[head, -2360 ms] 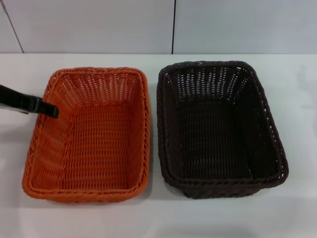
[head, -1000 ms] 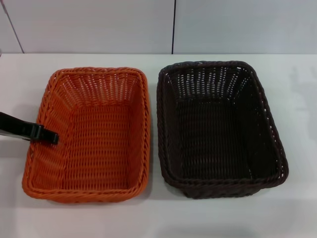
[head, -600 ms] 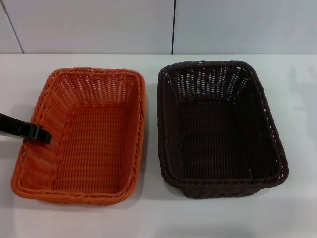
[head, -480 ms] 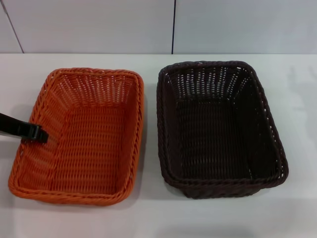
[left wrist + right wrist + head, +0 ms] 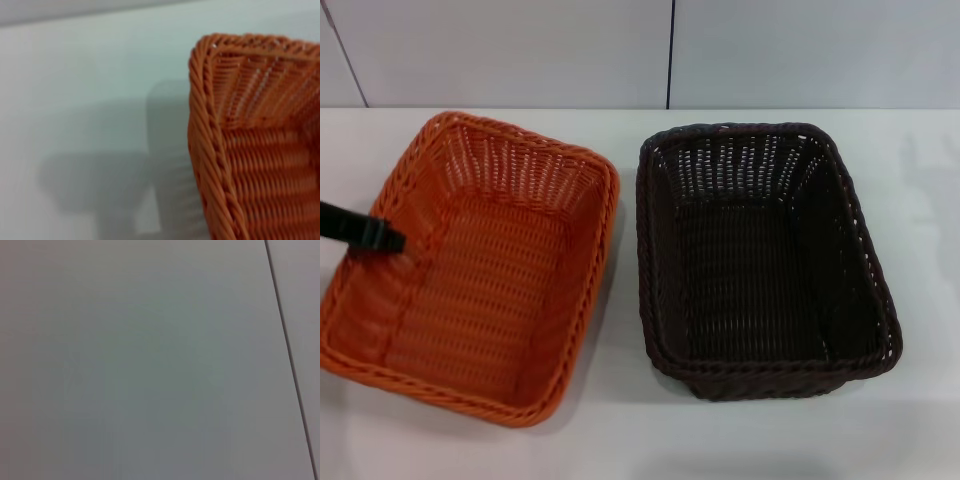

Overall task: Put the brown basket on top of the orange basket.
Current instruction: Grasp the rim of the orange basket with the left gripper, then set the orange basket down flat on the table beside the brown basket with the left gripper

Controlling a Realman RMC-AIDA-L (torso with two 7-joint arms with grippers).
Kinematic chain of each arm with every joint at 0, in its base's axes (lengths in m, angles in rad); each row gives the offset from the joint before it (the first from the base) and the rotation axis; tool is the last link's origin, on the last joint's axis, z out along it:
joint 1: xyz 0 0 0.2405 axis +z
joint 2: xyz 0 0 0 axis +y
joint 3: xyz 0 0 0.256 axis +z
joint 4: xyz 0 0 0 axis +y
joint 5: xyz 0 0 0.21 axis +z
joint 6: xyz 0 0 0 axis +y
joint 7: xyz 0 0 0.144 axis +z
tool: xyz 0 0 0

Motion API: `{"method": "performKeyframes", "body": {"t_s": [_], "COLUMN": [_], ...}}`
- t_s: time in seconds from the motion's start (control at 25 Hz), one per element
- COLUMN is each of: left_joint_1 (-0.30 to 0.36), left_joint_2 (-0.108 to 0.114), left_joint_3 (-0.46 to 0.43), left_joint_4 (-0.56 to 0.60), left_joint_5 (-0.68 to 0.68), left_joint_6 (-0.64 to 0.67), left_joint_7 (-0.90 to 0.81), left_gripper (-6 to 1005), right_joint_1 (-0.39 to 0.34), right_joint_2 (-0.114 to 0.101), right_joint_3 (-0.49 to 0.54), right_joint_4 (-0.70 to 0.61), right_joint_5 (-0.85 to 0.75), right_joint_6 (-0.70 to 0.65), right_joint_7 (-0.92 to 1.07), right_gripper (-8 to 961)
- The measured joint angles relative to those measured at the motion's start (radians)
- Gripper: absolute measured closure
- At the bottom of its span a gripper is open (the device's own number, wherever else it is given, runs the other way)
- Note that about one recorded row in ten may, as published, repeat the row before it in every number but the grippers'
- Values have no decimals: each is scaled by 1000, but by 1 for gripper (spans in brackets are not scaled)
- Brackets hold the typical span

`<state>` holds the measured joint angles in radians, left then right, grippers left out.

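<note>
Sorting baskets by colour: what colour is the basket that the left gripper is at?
Bright orange; the orange basket shows best in the head view, left gripper at its left wall.

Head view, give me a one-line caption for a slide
Left gripper at the left wall of the skewed orange basket; the brown basket sits apart on the white table.

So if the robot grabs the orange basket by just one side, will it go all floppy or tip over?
Probably not floppy: the orange basket has a thick braided rim and its woven walls hold their shape. It likely tips easily, though; the left gripper is at one wall and the basket already sits askew beside the brown basket. It's empty, so probably light.
</note>
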<state>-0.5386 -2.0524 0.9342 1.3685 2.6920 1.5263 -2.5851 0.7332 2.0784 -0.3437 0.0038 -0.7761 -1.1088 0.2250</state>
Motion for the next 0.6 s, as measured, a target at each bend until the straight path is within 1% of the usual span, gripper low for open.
{"method": "performKeyframes", "body": {"t_s": [0.12,0.24,0.28,0.32,0.36,0.4,0.44,0.52,0.56,0.6], "left_joint_1": [-7,-7,-19,-19,-24,-24,-26,-27,-27,-34], "left_joint_2": [5,5,22,22,31,31,54,69,69,97], "left_joint_3": [-25,-25,-72,-72,-115,-115,-156,-163,-163,-167], "left_joint_4": [19,19,24,24,24,24,27,28,28,23], "left_joint_5": [-13,-13,-75,-75,-135,-135,-216,-242,-242,-273], "left_joint_6": [14,14,47,47,75,75,103,113,113,133], "left_joint_7": [15,15,60,60,92,92,113,113,113,113], "left_gripper": [818,822,823,824,825,826,827,829,831,832], "right_joint_1": [-1,-3,-4,-5,-6,-6,-6,-7,-8,-8], "right_joint_2": [0,0,0,0,0,0,0,0,0,0], "right_joint_3": [0,0,0,0,0,0,0,0,0,0], "right_joint_4": [1,1,1,1,-1,-1,-2,-4,-5,-5], "right_joint_5": [0,0,0,0,0,0,0,0,0,0], "right_joint_6": [0,-1,-2,-3,-3,-3,-3,-3,-5,-5], "right_joint_7": [0,0,0,0,0,0,0,0,-2,-2], "right_gripper": [399,398,398,397,397,397,396,396,396,395]}}
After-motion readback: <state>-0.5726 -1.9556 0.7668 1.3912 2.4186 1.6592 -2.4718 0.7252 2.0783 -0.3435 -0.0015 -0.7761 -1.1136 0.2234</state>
